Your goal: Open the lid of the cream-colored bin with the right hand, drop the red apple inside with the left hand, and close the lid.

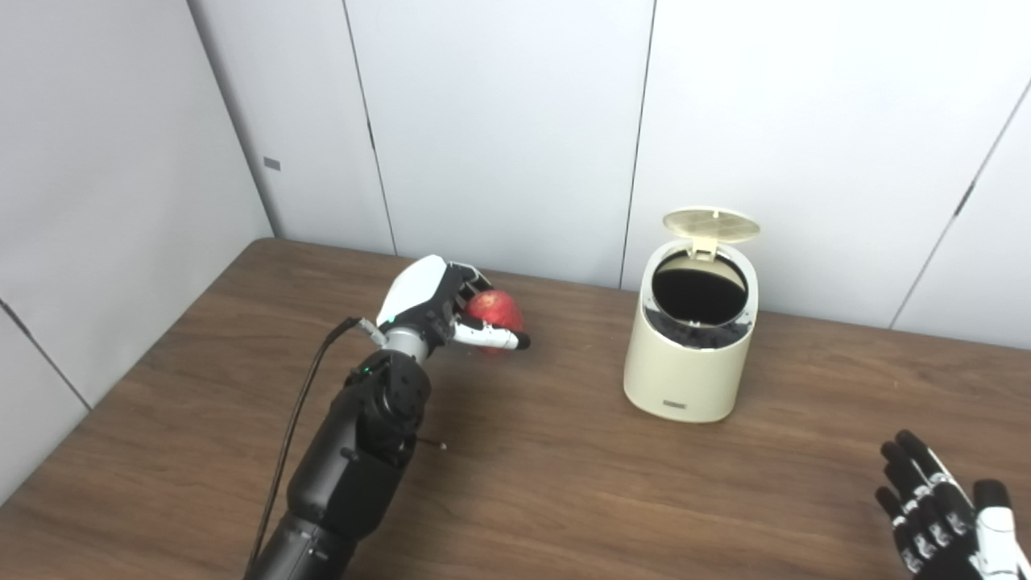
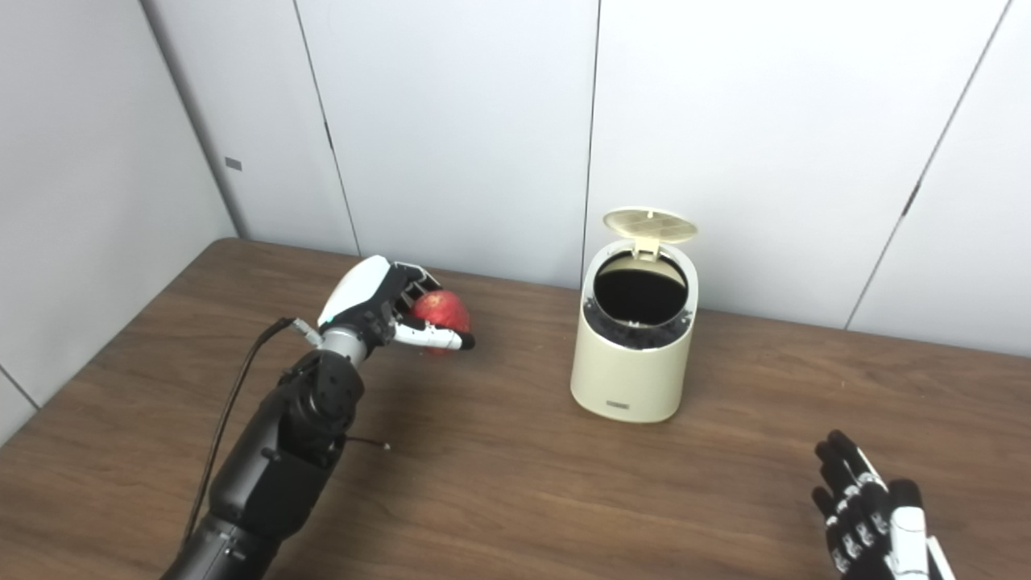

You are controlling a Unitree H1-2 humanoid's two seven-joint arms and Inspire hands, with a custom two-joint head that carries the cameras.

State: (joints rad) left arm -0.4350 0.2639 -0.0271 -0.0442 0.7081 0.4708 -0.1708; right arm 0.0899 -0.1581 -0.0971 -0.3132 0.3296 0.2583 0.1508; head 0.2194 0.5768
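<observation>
The cream-colored bin (image 1: 685,379) stands on the wooden table (image 1: 548,483), right of centre. Its lid (image 1: 711,225) is flipped up at the back and the dark inside shows. My left hand (image 1: 439,306) is shut on the red apple (image 1: 495,314), well left of the bin and about level with its upper half. My right hand (image 1: 942,507) is open and empty at the bottom right, near the table's front edge, well clear of the bin. The same scene shows in the right eye view, with the bin (image 2: 632,370) and apple (image 2: 440,312).
White wall panels (image 1: 499,121) stand close behind the table's back edge and along its left side. A black cable (image 1: 298,419) runs along my left forearm. Bare table lies between the apple and the bin.
</observation>
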